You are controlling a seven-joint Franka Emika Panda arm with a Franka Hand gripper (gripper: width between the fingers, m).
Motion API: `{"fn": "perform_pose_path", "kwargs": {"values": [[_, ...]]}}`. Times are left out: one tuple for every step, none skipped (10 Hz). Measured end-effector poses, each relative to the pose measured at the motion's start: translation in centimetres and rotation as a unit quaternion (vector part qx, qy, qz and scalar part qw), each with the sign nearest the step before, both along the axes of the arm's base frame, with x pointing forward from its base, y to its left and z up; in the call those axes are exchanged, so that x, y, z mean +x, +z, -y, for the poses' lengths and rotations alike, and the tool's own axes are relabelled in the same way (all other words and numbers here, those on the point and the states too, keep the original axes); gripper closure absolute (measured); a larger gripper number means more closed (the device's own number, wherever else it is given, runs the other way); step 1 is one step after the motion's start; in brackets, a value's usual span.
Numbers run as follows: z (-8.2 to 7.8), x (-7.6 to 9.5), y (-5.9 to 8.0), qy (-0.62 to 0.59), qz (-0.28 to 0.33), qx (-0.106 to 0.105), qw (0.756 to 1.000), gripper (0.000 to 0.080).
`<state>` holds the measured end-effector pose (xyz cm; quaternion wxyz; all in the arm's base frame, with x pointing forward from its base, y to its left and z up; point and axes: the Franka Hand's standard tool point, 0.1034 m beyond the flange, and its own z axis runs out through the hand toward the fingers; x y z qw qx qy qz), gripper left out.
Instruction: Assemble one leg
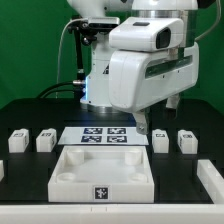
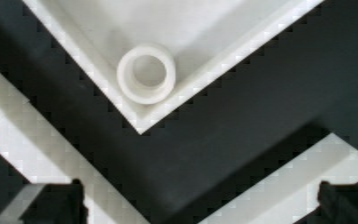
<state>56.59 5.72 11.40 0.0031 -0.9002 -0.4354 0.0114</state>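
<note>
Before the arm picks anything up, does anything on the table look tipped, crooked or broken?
Nothing stands out. The four legs sit in an even row, two each side of the marker board, and the tray piece lies flat, undamaged.

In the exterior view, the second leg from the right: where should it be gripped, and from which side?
Grip the leg by two opposite side faces, straight down from above. It sits squat on the table with a gap to the neighbouring leg, so the jaws can probably straddle it.
</note>
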Motion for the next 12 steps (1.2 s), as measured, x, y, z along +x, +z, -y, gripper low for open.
{"fn": "perform_pose_path", "kwargs": {"values": [[0.0, 0.0, 0.0, 0.0, 0.0, 0.0, 1.0, 0.015], [0.0, 0.0, 0.0, 0.0, 0.0, 0.0, 1.0, 0.015], [0.0, 0.0, 0.0, 0.0, 0.0, 0.0, 1.0, 0.015], [0.0, 0.0, 0.0, 0.0, 0.0, 0.0, 1.0, 0.015], [0.0, 0.0, 0.0, 0.0, 0.0, 0.0, 1.0, 0.015], [0.0, 0.0, 0.0, 0.0, 0.0, 0.0, 1.0, 0.015], [0.0, 0.0, 0.0, 0.003, 0.0, 0.0, 1.0, 0.015], [0.0, 0.0, 0.0, 0.014, 0.0, 0.0, 1.0, 0.015], [0.2, -0.4, -0.3, 0.025, 0.005, 0.002, 1.0, 0.015], [1.0, -3.1, -1.4, 0.057, 0.007, 0.002, 0.998, 0.015], [2.0, -6.0, -2.1, 0.14, 0.001, 0.001, 0.99, 0.015], [3.0, -8.2, -3.0, 0.199, 0.006, 0.003, 0.98, 0.015]]}}
